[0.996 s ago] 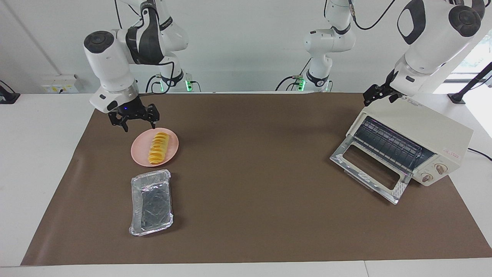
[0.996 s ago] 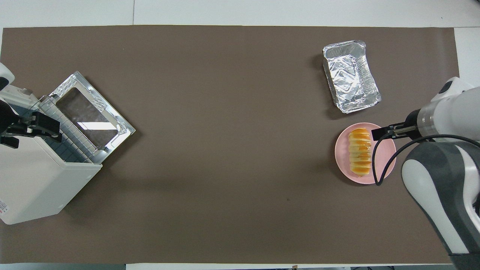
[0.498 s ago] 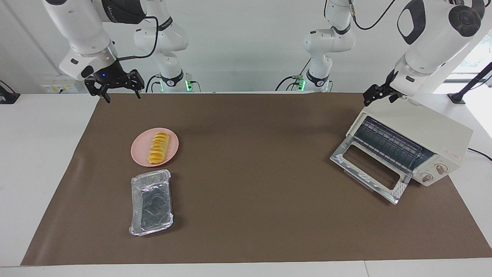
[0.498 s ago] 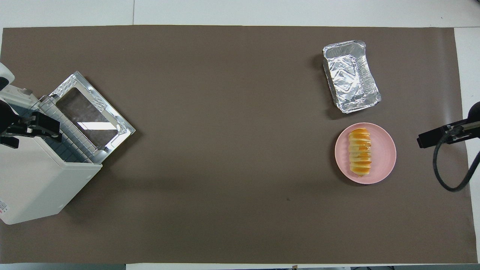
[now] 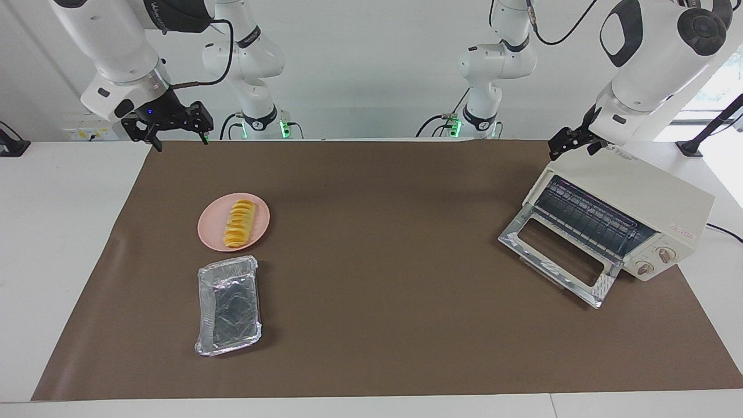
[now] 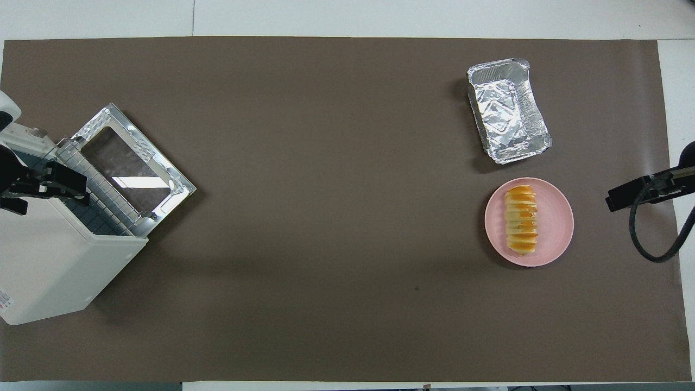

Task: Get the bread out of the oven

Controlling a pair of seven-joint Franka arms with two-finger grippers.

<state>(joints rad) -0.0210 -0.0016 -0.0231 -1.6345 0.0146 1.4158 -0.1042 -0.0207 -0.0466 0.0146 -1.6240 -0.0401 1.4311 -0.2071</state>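
On the plate (image 5: 216, 225) lies bread (image 5: 238, 223); oven (image 5: 627, 213) open.

Robotics lab | white robot arms (image 5: 255, 64) bolted along a bare white wall | brown mat (image 5: 377, 290) covering a white table (image 5: 58, 232) | trailing cables (image 5: 557, 35)

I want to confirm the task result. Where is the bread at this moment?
The bread lies on the pink plate toward the right arm's end of the table, beside the foil tray and nearer to the robots than it, outside the oven.
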